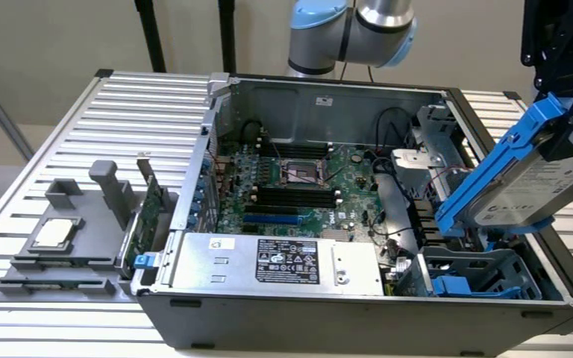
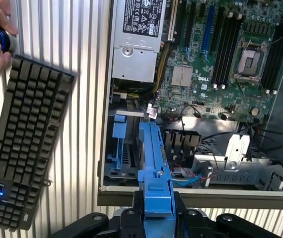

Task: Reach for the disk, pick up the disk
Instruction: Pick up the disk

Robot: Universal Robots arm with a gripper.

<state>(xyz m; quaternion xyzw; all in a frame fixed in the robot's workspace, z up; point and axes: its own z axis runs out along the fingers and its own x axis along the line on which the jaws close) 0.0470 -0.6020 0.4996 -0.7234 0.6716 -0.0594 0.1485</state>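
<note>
Jaws pinching the blue-framed disk [image 1: 525,179], gripper [image 2: 156,210] holding it tilted, long axis slanting upward, clear above the drive bay [image 1: 486,272] at the computer case's [image 1: 366,313] front corner.

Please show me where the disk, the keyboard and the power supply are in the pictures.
disk [image 1: 555,179]: exterior view, on its grey metal face with the label.
keyboard [image 2: 25,144]: wrist view, on the middle rows of keys.
power supply [image 1: 266,261]: exterior view, on its top plate beside the black label.
</note>
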